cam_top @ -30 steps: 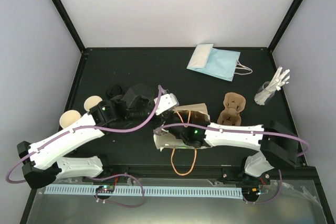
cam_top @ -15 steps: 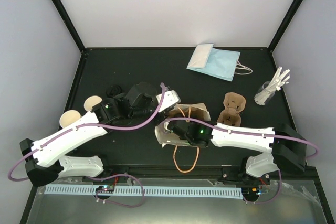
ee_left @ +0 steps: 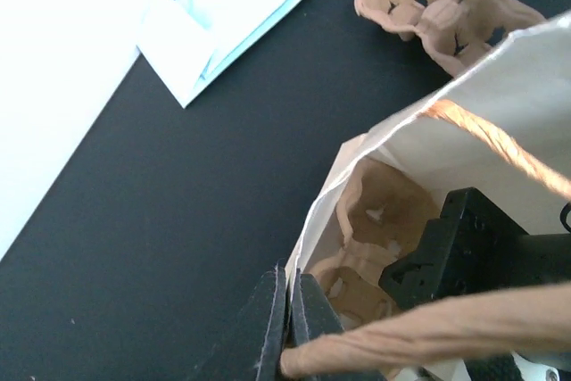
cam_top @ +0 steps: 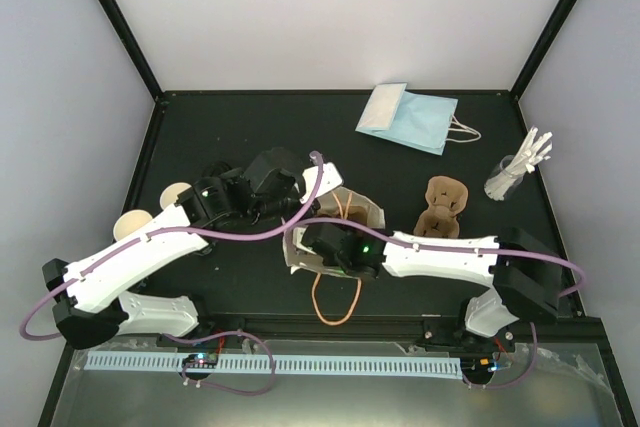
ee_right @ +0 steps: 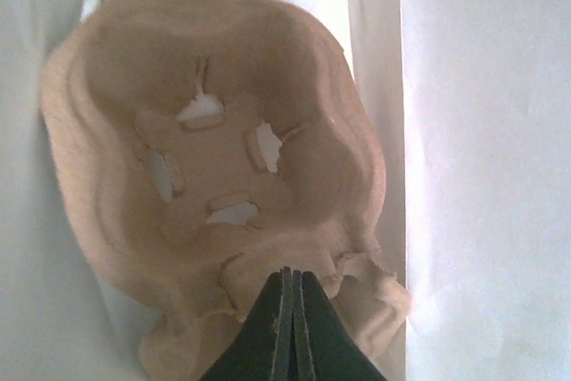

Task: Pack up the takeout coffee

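Observation:
A tan paper bag (cam_top: pixel 345 215) stands open in the middle of the table. My left gripper (ee_left: pixel 287 310) is shut on its rim, at the bag's left side (cam_top: pixel 298 205). My right gripper (ee_right: pixel 287 281) reaches inside the bag (cam_top: pixel 322 243) and is shut on nothing, its tips at the middle of a brown pulp cup carrier (ee_right: pixel 214 158). That carrier lies in the bag and also shows in the left wrist view (ee_left: pixel 375 220). The bag's orange handle (ee_left: pixel 419 336) crosses in front of the left fingers. No lidded coffee cup shows in any view.
A second pulp carrier (cam_top: pixel 443 207) lies right of the bag. A blue paper bag (cam_top: pixel 408 117) lies flat at the back. A clear cup of white stirrers (cam_top: pixel 512 172) stands far right. Lidless cream cups (cam_top: pixel 175 192) lie at the left edge.
The bag has shifted left and a little back, with my left gripper on it. Its loose orange handle has swung left with it.

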`<state>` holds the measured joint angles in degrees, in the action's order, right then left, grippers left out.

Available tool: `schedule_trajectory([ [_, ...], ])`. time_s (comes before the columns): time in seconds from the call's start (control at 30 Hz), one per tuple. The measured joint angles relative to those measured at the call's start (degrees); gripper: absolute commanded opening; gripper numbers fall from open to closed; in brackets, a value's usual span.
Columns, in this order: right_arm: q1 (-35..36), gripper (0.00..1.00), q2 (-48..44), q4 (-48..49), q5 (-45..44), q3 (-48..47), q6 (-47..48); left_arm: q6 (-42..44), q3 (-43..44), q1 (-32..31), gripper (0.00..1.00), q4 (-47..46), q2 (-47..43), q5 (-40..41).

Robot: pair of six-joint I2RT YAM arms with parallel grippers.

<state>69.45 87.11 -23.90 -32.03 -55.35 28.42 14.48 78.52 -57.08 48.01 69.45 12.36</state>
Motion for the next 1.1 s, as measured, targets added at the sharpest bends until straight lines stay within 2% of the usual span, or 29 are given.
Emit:
schedule_trajectory([
  [0.3, 4.2, 0.01, 0.68, 1.68, -1.22, 2.89, 0.79, -3.1, -4.33, 0.0, 0.02, -0.11, -2.84, -5.35],
  [0.77, 9.62, 0.01, 0.57, 2.05, -4.46, 7.74, -2.69, -9.07, -11.26, -0.31, 0.01, -3.93, -7.02, -22.14],
  [1.1, 8.57, 0.01, 0.59, 1.66, -9.62, 6.58, -1.88, -11.17, -14.27, -1.05, 0.02, -5.42, -8.37, -25.55],
])
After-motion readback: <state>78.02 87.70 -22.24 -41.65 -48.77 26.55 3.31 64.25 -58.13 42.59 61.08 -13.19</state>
